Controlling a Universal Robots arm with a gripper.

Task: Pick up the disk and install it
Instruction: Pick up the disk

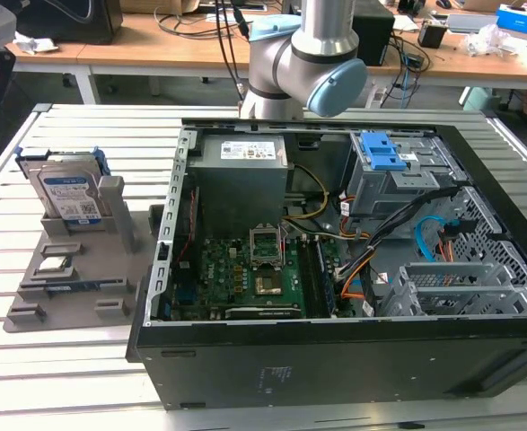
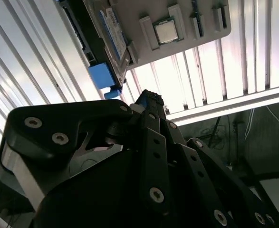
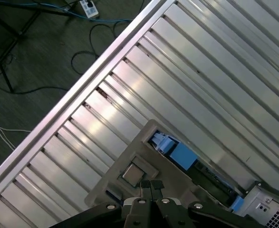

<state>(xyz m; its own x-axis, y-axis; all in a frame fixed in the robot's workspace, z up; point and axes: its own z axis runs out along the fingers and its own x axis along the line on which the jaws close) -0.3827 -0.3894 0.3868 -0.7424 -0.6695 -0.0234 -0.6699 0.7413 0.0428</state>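
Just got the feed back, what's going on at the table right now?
The arm's gripper is empty, fingers together, and hangs above the table near the grey holder beside the open computer case. The disk stands untouched in its slot in that holder, with the processor chip lying close by. Nothing has been picked up or installed yet.

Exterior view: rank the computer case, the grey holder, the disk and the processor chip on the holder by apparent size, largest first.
1. computer case, largest
2. grey holder
3. disk, standing in the holder
4. processor chip, smallest
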